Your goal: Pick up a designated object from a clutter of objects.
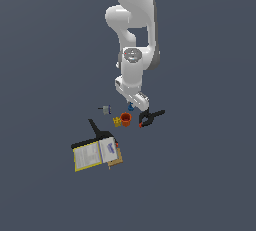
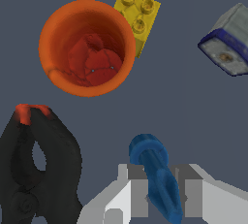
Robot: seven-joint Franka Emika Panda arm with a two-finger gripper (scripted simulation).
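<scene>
— Down at the centre of the exterior view, what does the pincer (image 1: 131, 106) have?

— A slim blue object (image 1: 130, 107). On the wrist view the pincer (image 2: 162, 189) has its two grey fingers (image 2: 139, 194) closed on either side of the blue object (image 2: 156, 174), whose rounded end sticks out beyond them. In the exterior view only a speck of blue shows under the white arm (image 1: 134, 40), just above the orange cup (image 1: 125, 119).

— And the clutter around it?

— The cup (image 2: 87, 47) stands open-mouthed on the table (image 1: 200, 175), a yellow brick (image 2: 139, 13) touching its rim. A black clamp (image 1: 150, 117) with red tips lies just to the cup's right in the exterior view. A grey piece (image 1: 105, 109) sits apart, upper left of the cup. A yellow-edged box (image 1: 95, 154) lies lower left, well apart from the pincer.
</scene>
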